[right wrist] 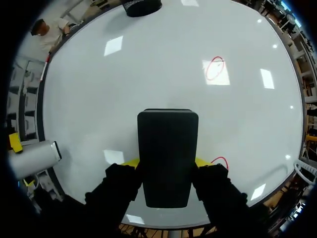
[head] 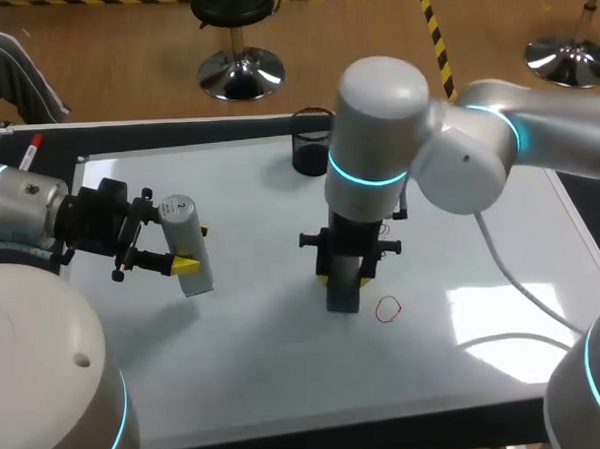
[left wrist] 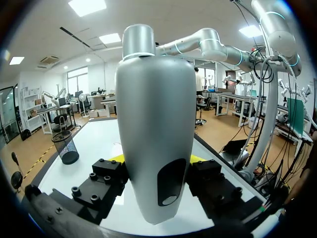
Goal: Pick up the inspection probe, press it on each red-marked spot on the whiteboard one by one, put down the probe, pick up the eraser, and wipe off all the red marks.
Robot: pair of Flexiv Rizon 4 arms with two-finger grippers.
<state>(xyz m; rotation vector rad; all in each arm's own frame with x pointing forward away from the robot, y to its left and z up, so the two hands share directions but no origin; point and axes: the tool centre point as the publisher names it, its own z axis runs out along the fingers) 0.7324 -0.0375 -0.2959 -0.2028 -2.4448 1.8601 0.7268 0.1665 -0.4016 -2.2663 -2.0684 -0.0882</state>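
My left gripper [head: 188,250] is shut on the grey inspection probe [head: 185,243] and holds it above the left part of the whiteboard [head: 245,335]. From the left wrist the probe [left wrist: 156,144] fills the space between the yellow fingertips [left wrist: 117,158]. Over the board's middle, my right gripper [head: 339,274] is shut on the black eraser [head: 344,287], which points down at the board. In the right wrist view the eraser [right wrist: 167,153] sits between both fingers. One red mark [head: 388,309] lies just right of the eraser, also visible from the wrist [right wrist: 219,160]. Another red mark [right wrist: 214,68] lies farther ahead.
A black mesh pen cup [head: 312,140] stands at the board's far edge, seen also from the left wrist [left wrist: 66,147]. A red-capped marker [head: 26,155] lies on the far left frame. The right arm's cable [head: 509,276] trails over the board's right side.
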